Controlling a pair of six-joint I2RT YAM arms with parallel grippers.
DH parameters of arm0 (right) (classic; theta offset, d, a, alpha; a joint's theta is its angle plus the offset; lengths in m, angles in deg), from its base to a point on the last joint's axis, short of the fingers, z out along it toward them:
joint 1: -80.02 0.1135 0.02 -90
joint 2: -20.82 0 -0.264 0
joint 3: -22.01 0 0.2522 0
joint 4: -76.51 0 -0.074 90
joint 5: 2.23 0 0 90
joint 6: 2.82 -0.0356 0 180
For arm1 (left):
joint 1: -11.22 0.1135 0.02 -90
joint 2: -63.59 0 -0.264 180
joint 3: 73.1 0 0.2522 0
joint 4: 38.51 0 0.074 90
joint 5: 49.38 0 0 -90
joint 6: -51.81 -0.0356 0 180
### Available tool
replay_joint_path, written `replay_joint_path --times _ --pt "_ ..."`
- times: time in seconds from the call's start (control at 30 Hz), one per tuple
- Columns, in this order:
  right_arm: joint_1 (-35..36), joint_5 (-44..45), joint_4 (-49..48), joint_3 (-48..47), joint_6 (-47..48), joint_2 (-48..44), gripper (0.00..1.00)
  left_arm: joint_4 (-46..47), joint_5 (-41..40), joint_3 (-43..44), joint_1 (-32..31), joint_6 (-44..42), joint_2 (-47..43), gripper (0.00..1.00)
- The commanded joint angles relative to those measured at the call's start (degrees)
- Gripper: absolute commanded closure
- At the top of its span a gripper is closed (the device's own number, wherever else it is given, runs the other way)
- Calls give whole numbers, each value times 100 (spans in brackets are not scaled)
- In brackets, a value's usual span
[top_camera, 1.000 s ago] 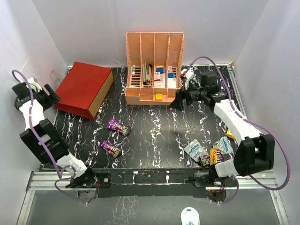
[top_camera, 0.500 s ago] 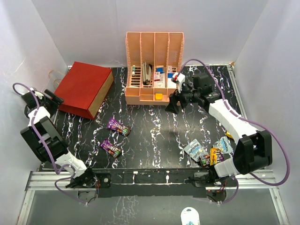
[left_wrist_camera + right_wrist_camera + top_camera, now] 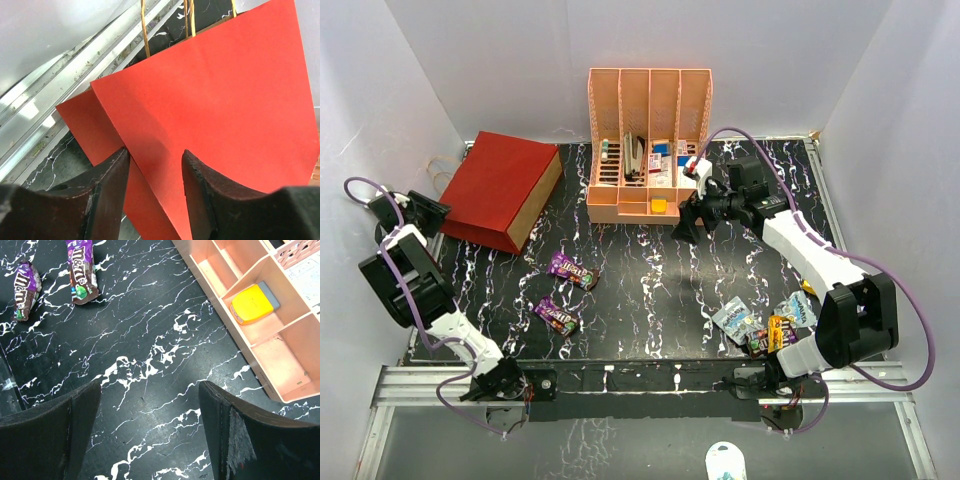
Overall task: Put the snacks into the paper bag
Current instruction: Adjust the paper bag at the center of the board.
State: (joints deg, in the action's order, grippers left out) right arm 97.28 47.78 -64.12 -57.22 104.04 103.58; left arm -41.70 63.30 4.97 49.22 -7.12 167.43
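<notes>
the left gripper (image 3: 423, 209) sits at the far left, at the handle end of the large dark-red paper bag (image 3: 496, 186), which lies on its side at the left rear of the black white-veined table (image 3: 650, 285). in the left wrist view its fingers (image 3: 107, 195) are parted, and a folded edge of the bag runs into the gap; whether they touch it i cannot tell. two purple candy bar wrappers (image 3: 572, 268) (image 3: 558, 316) lie flat in front of the bag, apart from each other. the peach slotted plastic organizer (image 3: 650, 110) stands at the rear centre. the right gripper (image 3: 688, 226) hovers just in front of it, spread wide and empty. small blue-grey pouches (image 3: 735, 318) and yellow and dark packets (image 3: 778, 332) cluster near the right arm's base.
</notes>
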Motion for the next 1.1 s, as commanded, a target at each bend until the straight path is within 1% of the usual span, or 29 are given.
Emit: replay_joint_path --times 0.0,0.13,0.2,0.43,0.57,0.77,0.9,1.07 --pt "41 35 -126 -28 101 -61 18 35 412 259 92 396 358 59" --pt "41 43 -128 -3 102 -76 17 214 496 178 89 396 321 70" --pt "41 44 -131 4 102 -81 18 293 569 159 85 333 255 78" --pt "41 7 -143 16 100 -43 18 85 724 318 -53 -300 -18 100" --pt "41 4 -158 21 98 -40 17 -46 616 299 -307 -869 -438 100" --pt "41 -1 -145 8 104 -11 18 -57 259 96 -1000 -1830 -1233 100" --pt "45 -1 -145 4 98 -16 18 -103 77 172 -1365 -2495 -1564 100" --pt "56 -19 -119 -86 91 22 18 -488 209 446 -1901 -3690 -1777 100"
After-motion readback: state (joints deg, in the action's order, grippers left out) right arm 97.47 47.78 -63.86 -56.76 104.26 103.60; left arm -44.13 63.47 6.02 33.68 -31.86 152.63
